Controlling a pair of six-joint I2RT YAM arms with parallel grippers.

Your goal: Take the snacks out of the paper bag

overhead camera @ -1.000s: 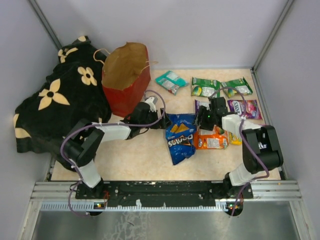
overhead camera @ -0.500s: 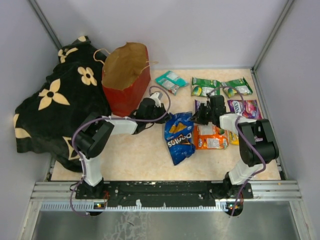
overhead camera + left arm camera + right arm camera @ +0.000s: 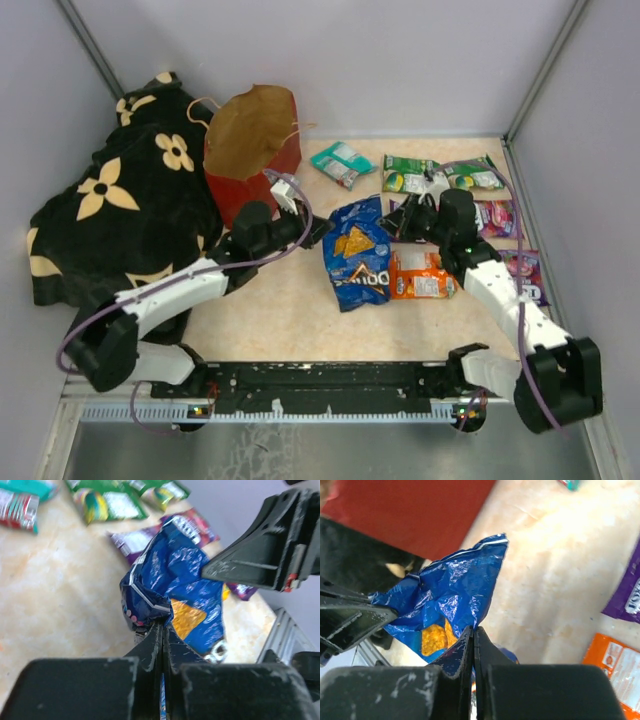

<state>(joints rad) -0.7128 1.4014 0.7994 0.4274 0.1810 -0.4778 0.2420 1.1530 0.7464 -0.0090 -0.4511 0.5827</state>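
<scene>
Left claw [image 3: 161,625] and right claw [image 3: 472,630] have just pinched shut on opposite edges of the blue Doritos bag [image 3: 355,252] — already outside the paper bag [image 3: 250,150], so probably only repositioning.

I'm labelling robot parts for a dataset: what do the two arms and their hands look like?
The left arm and right arm have white links with black joints and a thin purple cable looping alongside. The left hand and right hand are black, with flat, scuffed, tapering fingers.
</scene>
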